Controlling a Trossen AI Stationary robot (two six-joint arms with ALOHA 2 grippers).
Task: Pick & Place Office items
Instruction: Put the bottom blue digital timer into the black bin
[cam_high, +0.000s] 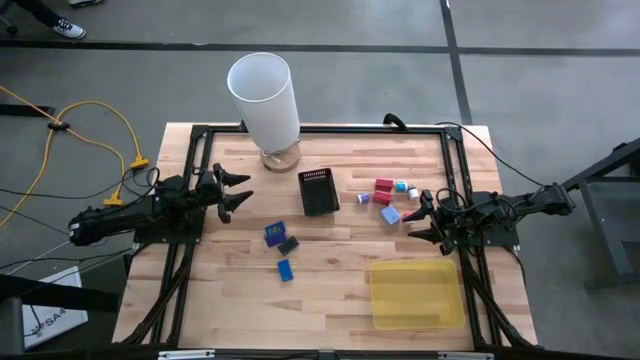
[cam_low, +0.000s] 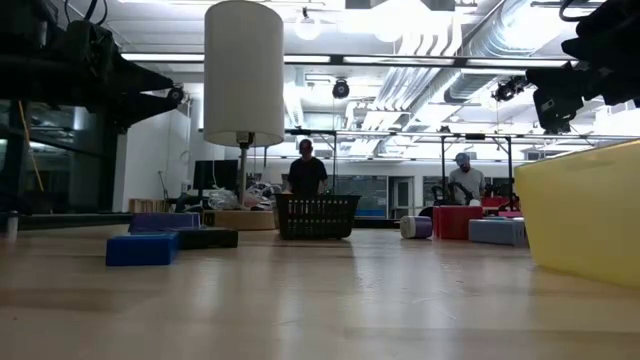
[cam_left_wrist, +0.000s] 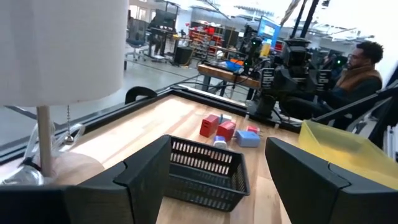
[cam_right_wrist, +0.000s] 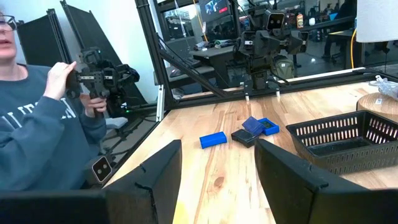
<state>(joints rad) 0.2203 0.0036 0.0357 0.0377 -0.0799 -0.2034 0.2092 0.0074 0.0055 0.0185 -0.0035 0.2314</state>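
High view shows both end effectors, left and right, spread wide and empty; the office items lie scattered on the tabletop, mesh box and yellow tray unfilled, so nothing looks sorted yet.

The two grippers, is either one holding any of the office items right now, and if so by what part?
Nothing is held. The left gripper and the right gripper both hang open and empty above the table, clear of the office items.
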